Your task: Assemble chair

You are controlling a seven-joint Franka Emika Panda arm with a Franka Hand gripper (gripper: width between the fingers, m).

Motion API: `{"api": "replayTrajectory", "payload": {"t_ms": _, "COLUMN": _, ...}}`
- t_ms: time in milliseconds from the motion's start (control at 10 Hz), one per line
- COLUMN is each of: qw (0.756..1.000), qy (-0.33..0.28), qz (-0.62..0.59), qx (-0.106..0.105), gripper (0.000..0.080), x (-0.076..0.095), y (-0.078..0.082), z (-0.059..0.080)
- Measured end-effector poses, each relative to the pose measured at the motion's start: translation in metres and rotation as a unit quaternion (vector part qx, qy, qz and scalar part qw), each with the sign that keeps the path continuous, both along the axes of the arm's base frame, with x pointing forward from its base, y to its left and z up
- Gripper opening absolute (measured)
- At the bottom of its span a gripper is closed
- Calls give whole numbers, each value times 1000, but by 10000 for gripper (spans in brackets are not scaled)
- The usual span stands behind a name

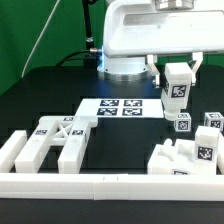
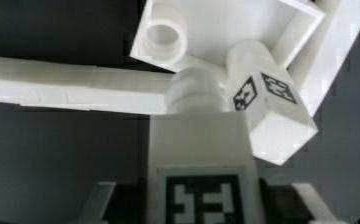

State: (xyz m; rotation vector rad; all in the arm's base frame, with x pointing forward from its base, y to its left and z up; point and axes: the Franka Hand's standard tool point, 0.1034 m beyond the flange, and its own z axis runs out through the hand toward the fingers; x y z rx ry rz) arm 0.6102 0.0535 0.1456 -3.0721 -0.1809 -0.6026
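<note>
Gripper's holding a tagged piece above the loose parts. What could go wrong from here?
1. The gripper grips the tagged white piece by its upper end, most of it hanging below: it may swing or slip.
2. The small tagged block sits just beneath it in the exterior view; a descent here may knock it.
3. The part cluster close by leaves little room for sideways moves.

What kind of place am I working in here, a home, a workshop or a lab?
Most likely a robotics lab bench: a black table in front of a green backdrop, a marker board lying on it, and white chair pieces each bearing square tags.
</note>
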Motion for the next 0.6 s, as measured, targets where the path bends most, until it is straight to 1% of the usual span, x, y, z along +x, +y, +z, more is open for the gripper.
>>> {"api": "replayTrajectory", "payload": {"t_ms": 100, "qw": 1000, "qy": -16, "qz": 1, "qx": -4, "gripper": 284, "x": 2, "y": -13, "z": -5}}
{"api": "replayTrajectory", "payload": {"t_ms": 200, "qw": 1000, "qy": -13, "qz": -4, "qx": -1, "gripper": 284, "x": 3, "y": -14, "z": -10}}
{"api": "replayTrajectory", "payload": {"t_ms": 300, "qw": 1000, "qy": -14, "qz": -3, "qx": 0, "gripper": 284, "x": 7, "y": -11, "z": -13}}
{"api": "replayTrajectory", "payload": {"t_ms": 400, "qw": 1000, "qy": -18, "qz": -3, "qx": -4, "gripper": 284, "x": 9, "y": -13, "z": -20}}
{"api": "replayTrajectory", "payload": {"t_ms": 500, "qw": 1000, "qy": -22, "qz": -7, "qx": -8, "gripper": 284, "x": 9, "y": -19, "z": -28}}
{"api": "replayTrajectory", "payload": {"t_ms": 600, "qw": 1000, "qy": -18, "qz": -7, "qx": -9, "gripper": 284, "x": 7, "y": -17, "z": -35}}
